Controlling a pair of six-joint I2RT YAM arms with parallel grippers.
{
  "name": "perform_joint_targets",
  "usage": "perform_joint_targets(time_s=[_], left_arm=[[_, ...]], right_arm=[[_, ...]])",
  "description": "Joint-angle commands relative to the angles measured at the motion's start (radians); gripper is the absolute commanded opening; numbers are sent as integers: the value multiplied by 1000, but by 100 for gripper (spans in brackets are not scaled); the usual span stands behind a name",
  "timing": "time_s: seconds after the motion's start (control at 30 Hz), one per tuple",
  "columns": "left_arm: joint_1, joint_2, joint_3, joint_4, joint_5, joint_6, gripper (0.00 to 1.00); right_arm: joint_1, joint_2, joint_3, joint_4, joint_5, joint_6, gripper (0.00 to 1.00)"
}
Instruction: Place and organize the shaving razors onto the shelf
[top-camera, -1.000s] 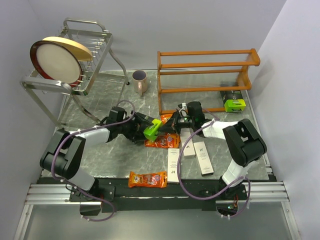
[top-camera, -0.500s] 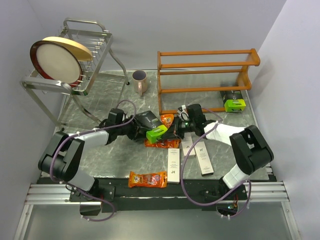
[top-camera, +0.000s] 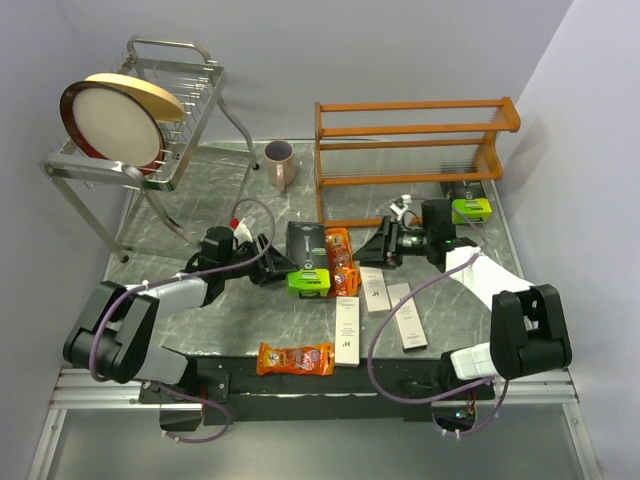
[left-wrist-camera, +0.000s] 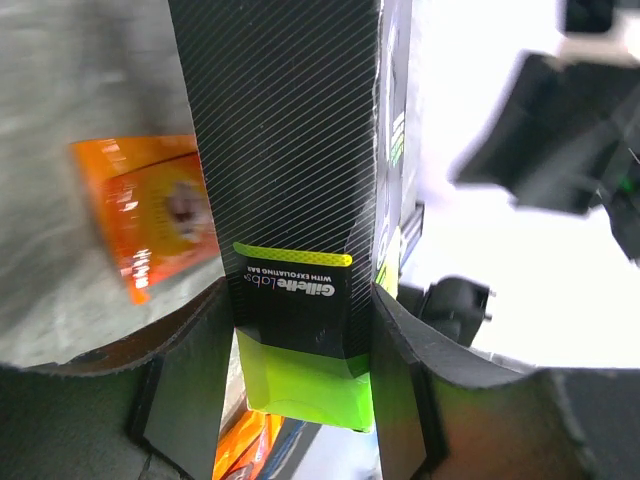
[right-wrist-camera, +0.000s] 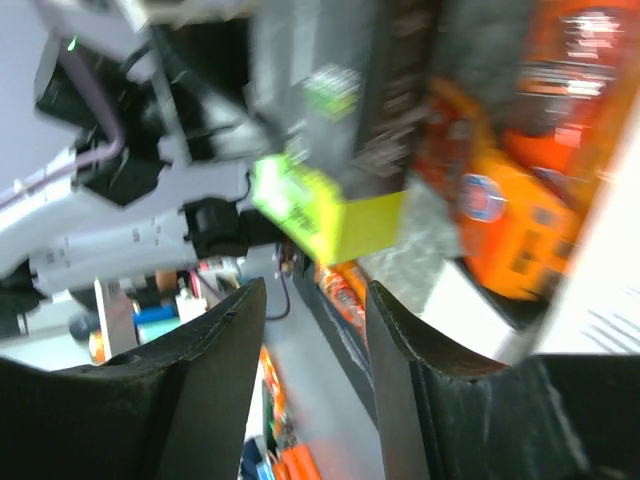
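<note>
Orange packet (top-camera: 295, 358) lies flat at the bottom centre of the overhead frame, on the grey marbled worktop (top-camera: 225, 330). Just right of it and a little farther in, three long white boxes (top-camera: 347, 330) lie side by side, roughly lengthwise toward the back. Mid-frame, the left tool (left-wrist-camera: 300, 340) is clamped on a lime-green-and-black pack (top-camera: 308, 258), its fingers pressing both long edges near the green end. A second orange packet (top-camera: 338, 254) lies right beside that pack. To the right of centre, the right tool (right-wrist-camera: 316, 300) stands partly spread with nothing between its fingers. Farther back, another lime-green pack (top-camera: 470, 209) sits at the lower right end of the orange-brown shelf (top-camera: 415, 104), whose upper tiers show only rails. A mauve mug (top-camera: 279, 160) stands just left of the shelf, and a silver wire rack (top-camera: 190, 110) holding round plates fills the upper left.
</note>
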Motion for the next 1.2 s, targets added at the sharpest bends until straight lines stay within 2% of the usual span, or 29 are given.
perform_joint_targets(time_s=[0.0,0.27,0.37,0.53,0.83,1.17], left_arm=[[-22,-43,48,185,116,95,42],[-54,135,250,200,153,98,40],[-73,221,313,214,151,56,41],[-76,346,362,272,136,-50,41],[-90,489,449,357,111,-147,41],[-90,642,566,338,84,-245,43]], right_arm=[[-35,-35,-55,-30,-41,-37,52],[-60,-55,-52,-1,-22,-27,53],[-75,-64,-55,10,-12,-21,53],[-116,-101,-94,40,-7,3,53],[-158,-104,-103,21,-7,-15,53],[-167,-73,-68,24,-4,-24,53]])
